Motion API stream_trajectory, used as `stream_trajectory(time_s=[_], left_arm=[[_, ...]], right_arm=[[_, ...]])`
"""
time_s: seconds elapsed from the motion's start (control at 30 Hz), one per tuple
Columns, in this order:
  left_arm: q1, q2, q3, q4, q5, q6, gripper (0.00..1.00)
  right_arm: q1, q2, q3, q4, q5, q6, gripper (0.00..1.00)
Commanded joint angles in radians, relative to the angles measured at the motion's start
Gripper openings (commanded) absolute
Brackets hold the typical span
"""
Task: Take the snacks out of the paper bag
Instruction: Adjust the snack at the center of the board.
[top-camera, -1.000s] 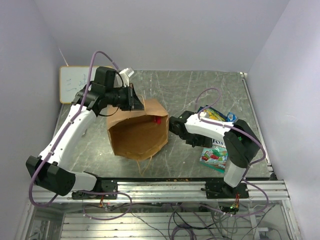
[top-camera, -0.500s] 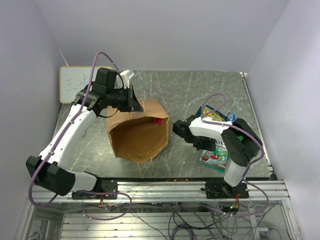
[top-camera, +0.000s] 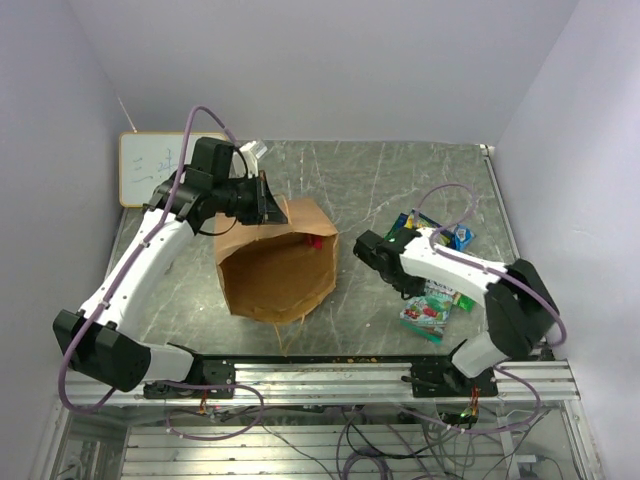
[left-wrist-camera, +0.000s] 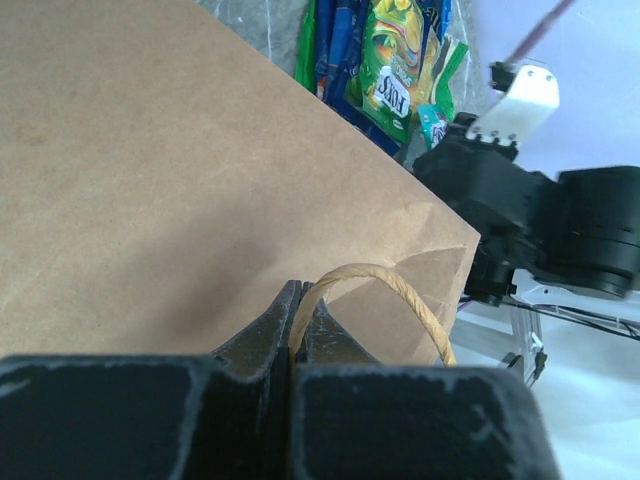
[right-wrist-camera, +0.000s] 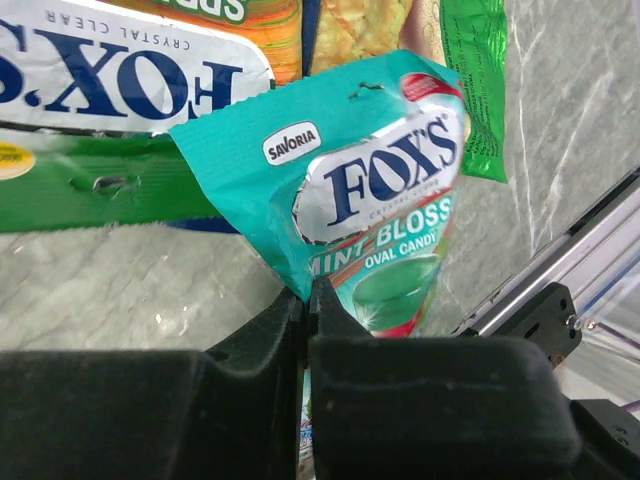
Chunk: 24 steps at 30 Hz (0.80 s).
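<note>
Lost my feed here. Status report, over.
Left tool shut on the handle of the bag. Right tool shut at teal packet, outside the bag. Something red shows inside. Nothing blocking.

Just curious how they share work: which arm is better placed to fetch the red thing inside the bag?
The right. The left fingers are shut on the paper bag's handle, holding it open. The right fingers are beside the bag, though they seem to pinch a teal packet they'd drop first.
</note>
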<state>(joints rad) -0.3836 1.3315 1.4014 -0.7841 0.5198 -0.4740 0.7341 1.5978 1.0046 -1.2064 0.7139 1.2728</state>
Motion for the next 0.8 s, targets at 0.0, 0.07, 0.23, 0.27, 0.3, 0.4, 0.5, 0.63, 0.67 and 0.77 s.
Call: stream_trajectory(time_s=[0.0,0.07,0.23,0.27,0.3,0.4,0.5,0.63,0.67,0.77], left_arm=[[0.005,0.005,-0.024,0.061,0.038,-0.041,0.07],[0.005,0.010,-0.027,0.071,0.048,-0.049,0.07],[0.005,0.026,-0.004,0.050,0.055,-0.047,0.07],[0.005,0.029,0.005,0.043,0.058,-0.043,0.07],[0.005,0.032,0.010,0.037,0.060,-0.040,0.07],[0.005,0.036,0.019,0.028,0.059,-0.026,0.07],[0.005,0.040,0.021,0.025,0.061,-0.021,0.07],[0.005,0.041,0.017,0.030,0.057,-0.015,0.07],[0.005,0.041,0.014,0.032,0.057,-0.014,0.07],[0.005,0.038,0.001,0.040,0.060,-0.021,0.07]], right_arm=[[-0.006,-0.118,0.012,-0.028,-0.010,-0.074,0.00],[-0.012,-0.162,0.032,-0.016,0.002,-0.150,0.00],[-0.146,-0.179,0.105,0.043,-0.024,-0.271,0.00],[-0.163,-0.173,0.130,0.049,-0.026,-0.280,0.00],[-0.173,-0.165,0.155,0.049,-0.027,-0.281,0.00],[-0.210,-0.137,0.218,0.072,-0.053,-0.291,0.00],[-0.235,-0.103,0.260,0.111,-0.084,-0.307,0.00],[-0.296,-0.037,0.315,0.137,-0.081,-0.326,0.00],[-0.309,-0.012,0.332,0.149,-0.088,-0.339,0.00],[-0.351,0.034,0.375,0.183,-0.109,-0.370,0.00]])
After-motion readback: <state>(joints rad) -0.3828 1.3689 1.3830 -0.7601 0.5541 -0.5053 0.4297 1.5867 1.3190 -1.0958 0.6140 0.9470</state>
